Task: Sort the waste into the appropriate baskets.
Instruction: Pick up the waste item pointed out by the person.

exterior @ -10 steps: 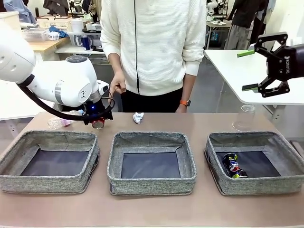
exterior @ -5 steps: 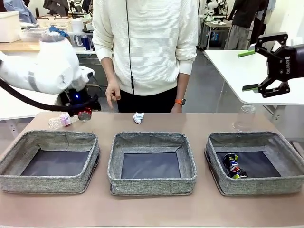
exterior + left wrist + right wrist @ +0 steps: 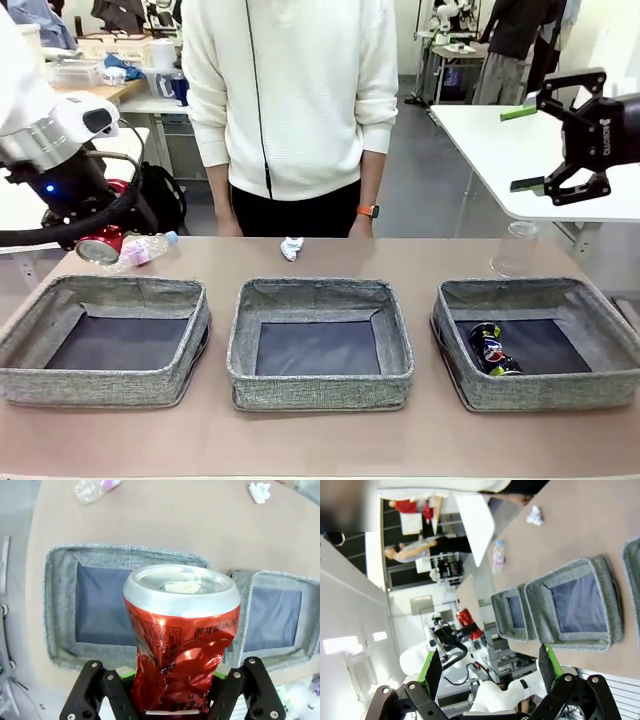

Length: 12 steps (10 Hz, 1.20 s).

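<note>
The red can (image 3: 182,640) is clamped in the left claw (image 3: 172,690), held in the air at the tabletop's (image 3: 320,440) far left, behind the left basket (image 3: 100,385) and near the bottle (image 3: 148,247). A dark can (image 3: 492,350) lies in the right basket (image 3: 540,392). The right claw (image 3: 522,148) hangs released and empty, high on the right.
</note>
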Motion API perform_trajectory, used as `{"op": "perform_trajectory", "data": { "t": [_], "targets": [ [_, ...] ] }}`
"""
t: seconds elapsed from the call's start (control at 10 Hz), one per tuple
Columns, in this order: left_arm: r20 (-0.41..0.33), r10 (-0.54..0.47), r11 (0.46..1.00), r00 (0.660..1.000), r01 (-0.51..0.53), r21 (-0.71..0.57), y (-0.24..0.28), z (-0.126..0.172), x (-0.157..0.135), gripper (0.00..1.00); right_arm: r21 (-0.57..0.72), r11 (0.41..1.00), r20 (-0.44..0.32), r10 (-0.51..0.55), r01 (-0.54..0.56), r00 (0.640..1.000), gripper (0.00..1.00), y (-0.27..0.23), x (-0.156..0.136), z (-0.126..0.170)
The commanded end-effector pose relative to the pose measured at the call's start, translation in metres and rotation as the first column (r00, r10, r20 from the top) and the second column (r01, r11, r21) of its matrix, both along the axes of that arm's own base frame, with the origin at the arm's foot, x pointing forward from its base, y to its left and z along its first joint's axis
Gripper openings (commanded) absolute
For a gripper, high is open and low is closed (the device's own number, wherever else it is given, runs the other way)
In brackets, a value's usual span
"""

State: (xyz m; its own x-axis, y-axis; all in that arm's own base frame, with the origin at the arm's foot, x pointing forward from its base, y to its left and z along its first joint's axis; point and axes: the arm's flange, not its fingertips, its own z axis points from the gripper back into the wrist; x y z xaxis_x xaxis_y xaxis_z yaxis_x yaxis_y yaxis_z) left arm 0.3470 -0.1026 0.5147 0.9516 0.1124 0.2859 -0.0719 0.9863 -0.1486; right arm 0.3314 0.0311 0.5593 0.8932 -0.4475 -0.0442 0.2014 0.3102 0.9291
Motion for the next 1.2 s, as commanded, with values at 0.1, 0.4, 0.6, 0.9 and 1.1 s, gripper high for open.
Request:
{"op": "perform_trajectory", "data": {
  "t": [0.1, 0.4, 0.6, 0.9, 1.1],
  "targets": [
    [-0.018, 0.059, 0.998, 0.998, -0.059, -0.007, -0.002, -0.019, 0.049, 0.0, -0.007, 1.0, 0.022, 0.014, -0.013, 1.0, 1.0, 0.0, 0.001, -0.001],
    [-0.103, 0.059, 0.998, 0.993, -0.06, -0.001, -0.024, -0.016, 0.031, 0.0, -0.007, 1.0, 0.022, 0.014, -0.013, 1.0, 1.0, 0.0, 0.001, -0.001],
    [-0.08, 0.027, 0.999, 0.996, -0.025, 0.025, -0.08, 0.064, 0.019, 0.0, -0.007, 1.0, 0.022, 0.014, -0.013, 1.0, 1.0, 0.0, 0.001, -0.001],
    [-0.109, 0.074, 0.991, 0.991, -0.061, 0.117, -0.184, 0.178, -0.018, 0.0, -0.007, 1.0, 0.022, 0.014, -0.013, 1.0, 1.0, 0.0, 0.001, -0.001],
    [-0.025, 0.064, 0.988, 0.998, -0.06, 0.144, -0.223, 0.223, -0.035, 0.0, -0.007, 1.0, 0.022, 0.014, -0.013, 1.0, 1.0, 0.0, 0.001, -0.001]
  ]
}}
